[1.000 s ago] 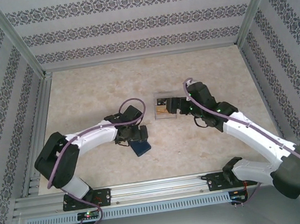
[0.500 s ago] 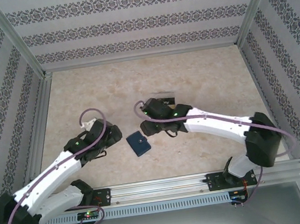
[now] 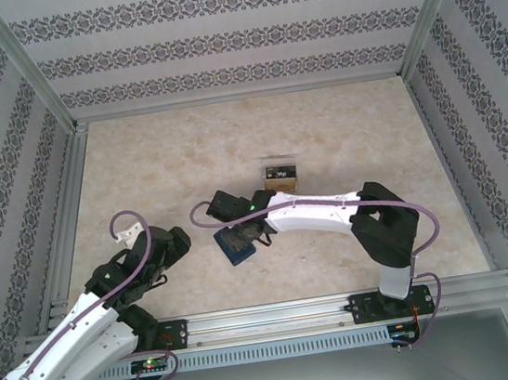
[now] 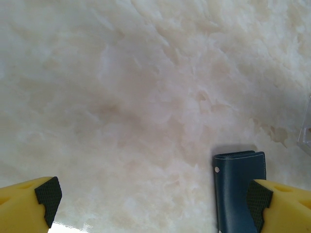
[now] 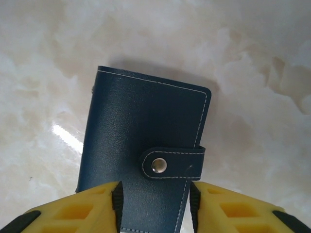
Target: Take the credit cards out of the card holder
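Item 1 – wallet [image 5: 146,131], one, dark navy with pale stitching, closed; its tab is snapped shut with one metal stud. It lies flat on the bench [image 3: 165,155], directly beneath the right gripper [image 5: 155,206].

Item 2 – right gripper, one; its two yellow fingers [image 5: 73,213] are parted over the wallet's near end, the tab just ahead of the gap. Whether they touch it cannot be told.

Item 3 – left gripper [image 4: 153,201], one, spread wide and holding nothing; the wallet sits just beside its right finger.

Item 4 – clear box [image 3: 280,175], one, beyond the right gripper, apart from the wallet; its tan contents are too small to count.
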